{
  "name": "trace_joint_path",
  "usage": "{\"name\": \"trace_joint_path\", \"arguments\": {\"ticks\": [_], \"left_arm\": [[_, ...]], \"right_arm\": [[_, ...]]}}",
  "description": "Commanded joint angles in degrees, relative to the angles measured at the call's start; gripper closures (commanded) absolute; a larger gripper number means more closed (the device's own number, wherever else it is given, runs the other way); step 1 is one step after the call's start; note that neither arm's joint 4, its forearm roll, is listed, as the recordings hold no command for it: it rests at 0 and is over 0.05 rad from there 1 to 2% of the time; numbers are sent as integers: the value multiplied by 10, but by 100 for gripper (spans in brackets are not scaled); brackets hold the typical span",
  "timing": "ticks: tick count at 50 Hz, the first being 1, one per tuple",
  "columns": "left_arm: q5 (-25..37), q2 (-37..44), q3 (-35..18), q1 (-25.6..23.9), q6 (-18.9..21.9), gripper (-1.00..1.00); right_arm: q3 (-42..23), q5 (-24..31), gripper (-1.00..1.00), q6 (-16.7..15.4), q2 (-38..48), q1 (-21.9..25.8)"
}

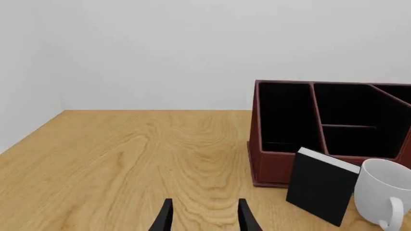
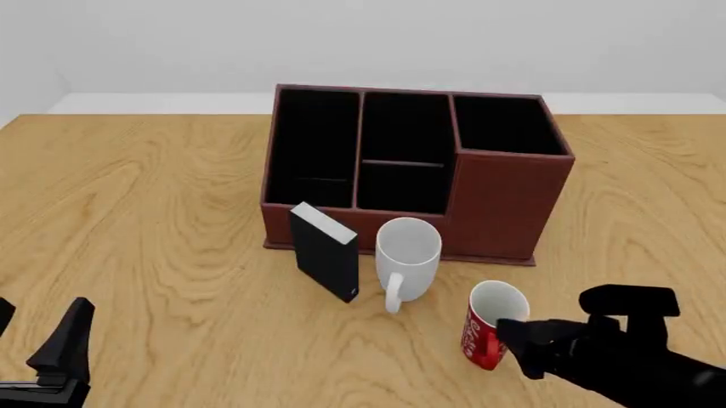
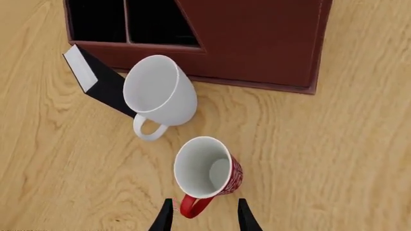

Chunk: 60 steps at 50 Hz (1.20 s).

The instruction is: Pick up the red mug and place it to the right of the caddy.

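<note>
While the right pincer (image 3: 200,215) hangs just above the red mug (image 2: 490,325), its two tips stand apart with the mug's handle (image 3: 194,206) showing between them, and whether they touch it can't be made out. The mug stands upright on the desk (image 2: 159,204), in front of the caddy (image 2: 499,200) near its right front corner, apart from it. In the front view the dark arm covers the mug's lower right side, but the handle shows there. The wrist view also shows the white inside and the handle pointing back toward the pincer.

Left of the red mug, the white mug (image 2: 406,255) stands close by, not touching, handle toward the camera. A black box (image 2: 326,251) stands upright just beside it. Whether the two touch is hard to tell.

Over on the left, the left pincer (image 1: 204,216) sits low over bare desk, tips apart, nothing between them. It's cut off at the front view's bottom left corner. Its own camera clips the caddy and white mug at the frame edge, and the red mug is out of that view.
</note>
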Motion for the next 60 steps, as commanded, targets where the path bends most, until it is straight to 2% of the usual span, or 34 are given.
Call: {"name": "trace_joint_path", "arguments": {"ticks": [1,24,38,51,55,56,60], "left_arm": [[0,0,0,0,0,-100],[0,0,0,0,0,-100],[0,0,0,0,0,-100],[0,0,0,0,0,-100],[0,0,0,0,0,-100],[0,0,0,0,0,-100],[0,0,0,0,0,-100]], "right_arm": [[4,-33,-100,11,39,17],[30,-100,-100,47,115,42],[37,-97,-100,47,110,38],[34,-129,-100,52,149,50],[36,-123,-100,51,144,48],[35,-120,100,49,141,48],[36,-110,100,46,126,44]]}}
